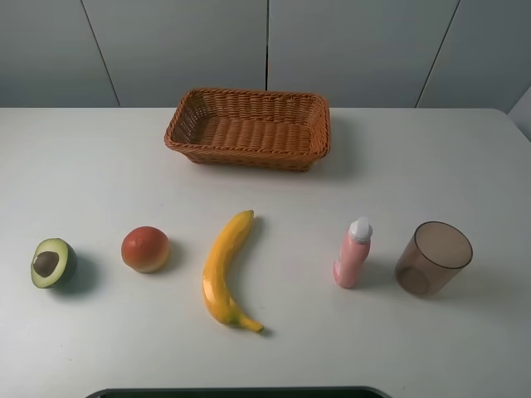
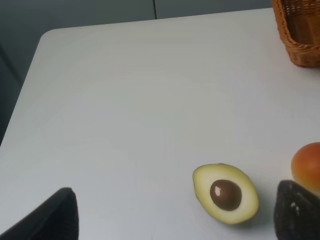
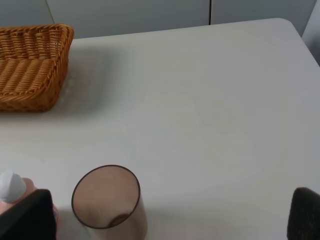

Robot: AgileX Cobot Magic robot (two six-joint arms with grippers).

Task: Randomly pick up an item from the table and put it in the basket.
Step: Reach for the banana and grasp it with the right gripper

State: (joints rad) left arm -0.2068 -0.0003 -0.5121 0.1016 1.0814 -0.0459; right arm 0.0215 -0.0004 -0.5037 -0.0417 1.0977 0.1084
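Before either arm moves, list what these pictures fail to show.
- Left gripper, right gripper: only dark tips show, at the wrist views' edges; absent from the high view.
- Bottle: right wrist view, body hidden behind a finger and the edge.
- Round fruit: left wrist view, cut by the edge.
- Basket: cut off in both wrist views.
- Banana: high view only.

You see that the table (image 1: pixel 465 166) has a smooth, matt white top. The basket (image 1: pixel 241 156) is woven wicker, rough and ribbed. The banana (image 1: pixel 224 265) looks like smooth plastic with a slight gloss. The cup (image 1: pixel 433 259) is translucent brown plastic. The bottle (image 1: pixel 352 261) is smooth pink plastic. The avocado half (image 1: pixel 60 253) has a shiny brown pit (image 2: pixel 225 194).
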